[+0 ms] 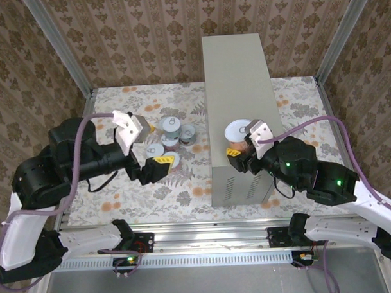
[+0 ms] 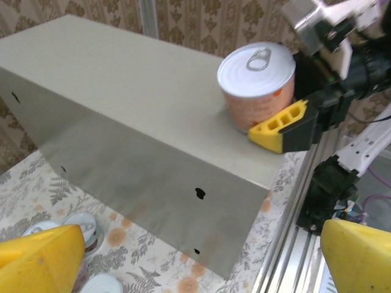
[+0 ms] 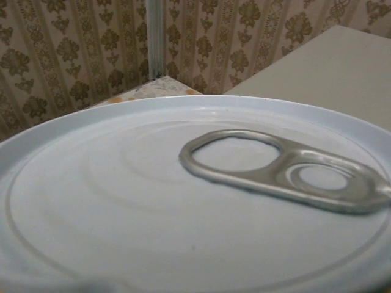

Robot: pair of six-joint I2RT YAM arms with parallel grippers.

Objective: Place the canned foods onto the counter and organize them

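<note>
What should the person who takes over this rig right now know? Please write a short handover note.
Left gripper: open and empty, above the cans on the floor.
Right gripper: shut on one pinkish can, which stands upright near the near end of the counter.
The other cans: clustered on the floral floor, left of the counter.
Done: one can is on the counter, not yet released.
Left to do: release it, bring up the floor cans, arrange them in order.
</note>
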